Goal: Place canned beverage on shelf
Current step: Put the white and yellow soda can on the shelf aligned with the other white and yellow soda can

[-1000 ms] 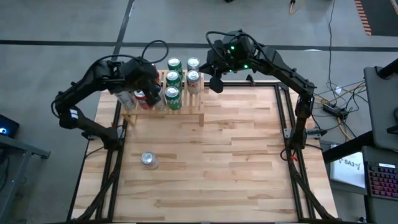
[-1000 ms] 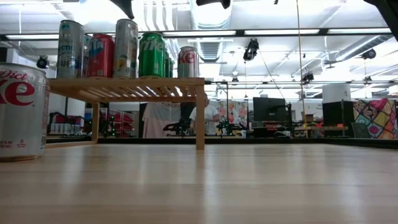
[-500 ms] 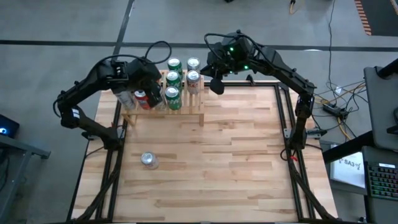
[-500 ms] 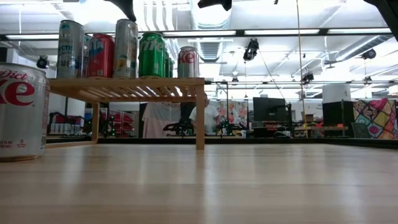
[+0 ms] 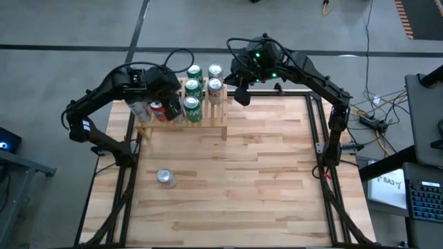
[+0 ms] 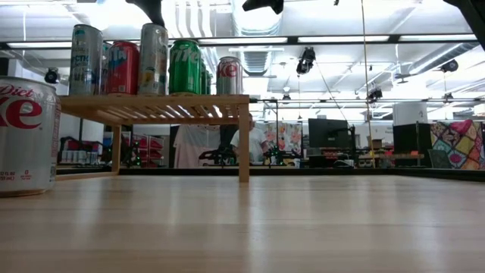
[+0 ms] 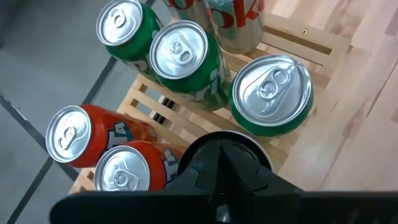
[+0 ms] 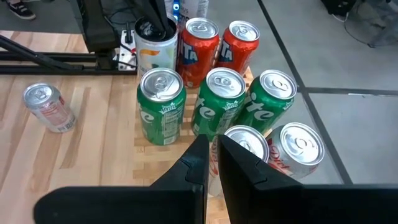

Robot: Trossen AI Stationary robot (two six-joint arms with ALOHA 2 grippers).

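Note:
The light-wood slatted shelf [image 5: 208,123] stands at the table's far left. On it stand three green cans [image 8: 160,106], two orange cans [image 8: 198,46], two Diet Coke cans [image 8: 298,149] and a white and yellow can [image 8: 151,59]. My left gripper [image 8: 152,26] is shut, pointing down right over that can's top [image 7: 264,154]. My right gripper [image 8: 212,163] hangs shut in the air above the shelf's right end, over the Diet Coke cans. Another Diet Coke can [image 5: 166,178] stands upright on the table, near the left edge. My left gripper's shut fingers [image 7: 224,168] point down at the top of the white and yellow can, which stands upright on the shelf. The fingers themselves hide the spot, so I cannot tell whether they touch it.
Most of the wooden table [image 5: 263,180] in front of and right of the shelf is bare. The cans fill the shelf's far and left part. Beyond the table lie cables and a keyboard [image 5: 426,200] at the right; in the low view a person [image 6: 246,144] stands far behind.

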